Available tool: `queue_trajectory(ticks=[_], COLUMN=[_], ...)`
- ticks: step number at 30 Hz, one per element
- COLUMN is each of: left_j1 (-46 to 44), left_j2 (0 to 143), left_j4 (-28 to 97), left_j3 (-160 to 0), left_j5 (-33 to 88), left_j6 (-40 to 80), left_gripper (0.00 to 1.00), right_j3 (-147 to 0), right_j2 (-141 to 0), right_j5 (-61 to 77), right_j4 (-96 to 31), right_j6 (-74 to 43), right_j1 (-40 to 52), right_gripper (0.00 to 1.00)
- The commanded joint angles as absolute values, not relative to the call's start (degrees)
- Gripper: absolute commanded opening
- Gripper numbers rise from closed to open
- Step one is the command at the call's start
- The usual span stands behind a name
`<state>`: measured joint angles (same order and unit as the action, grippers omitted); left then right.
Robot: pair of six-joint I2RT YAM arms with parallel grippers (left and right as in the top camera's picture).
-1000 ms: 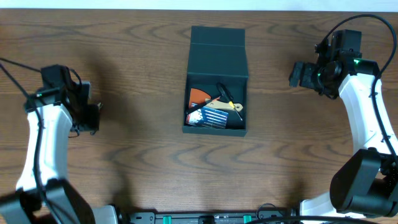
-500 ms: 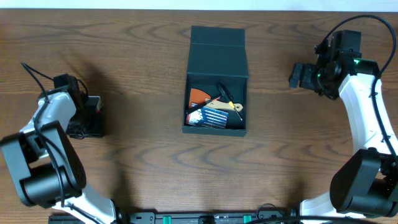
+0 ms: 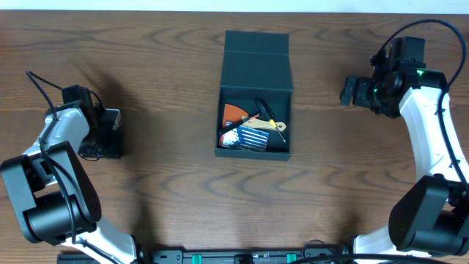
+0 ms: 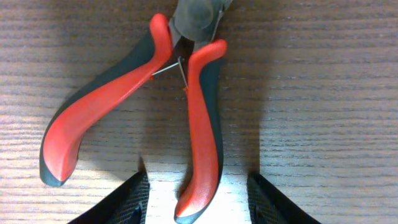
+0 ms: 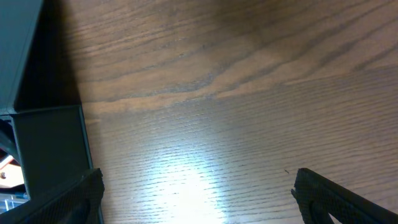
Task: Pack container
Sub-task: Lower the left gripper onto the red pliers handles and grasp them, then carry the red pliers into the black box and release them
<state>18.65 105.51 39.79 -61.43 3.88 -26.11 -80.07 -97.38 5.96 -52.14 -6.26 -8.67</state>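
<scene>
1. Table (image 3: 168, 191): dark brown wood grain, carrying everything listed below.
2. Container (image 3: 256, 153): dark teal-black box, at the table's centre toward the far edge, between the two arms and well apart from both. The hinged lid is folded back flat behind the body, so the interior is exposed. One corner shows at the left edge of the right wrist view (image 5: 50, 149).
3. Right gripper (image 5: 199, 199): released, fingers spread wide over bare table with nothing between them. It sits to the right of the container, with a clear gap.
4. Left gripper (image 4: 199, 208): released, fingers parted to either side of one pliers handle tip, not touching it. It sits near the table's left side.
5. Pliers (image 4: 124, 106): red and black handles splayed apart, lying flat on the table, with a thin wire spring between the handles.
6. Container contents:
   - a blue-and-white striped packet (image 3: 249, 138)
   - an orange piece (image 3: 234, 114)
   - a small black-and-yellow tool (image 3: 267, 110)
</scene>
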Motion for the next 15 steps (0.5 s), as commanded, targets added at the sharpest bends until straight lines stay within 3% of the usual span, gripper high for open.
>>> queue_trajectory(ticks=[1, 5, 10, 15], left_j1=[18.79, 18.79, 18.79, 18.61], left_j2=[106.74, 106.74, 106.74, 106.50], left_j4=[39.99, 39.99, 39.99, 40.51], left_j3=[-61.60, -61.60, -61.60, -62.28], left_j5=[6.07, 8.03, 10.59, 12.10], left_j6=[-28.93, -31.44, -33.65, -33.58], left_gripper=[0.50, 0.31, 0.25, 0.07], right_j3=[-80.14, -80.14, -80.14, -80.14], right_j2=[-97.65, -97.65, -97.65, -97.65], right_j5=[5.82, 5.82, 5.82, 5.82], right_j4=[-52.36, -52.27, -52.25, -52.95], right_j6=[-5.72, -5.72, -5.72, -5.72], right_j1=[-8.93, -8.93, -8.93, -8.93], right_gripper=[0.99, 0.99, 0.99, 0.99])
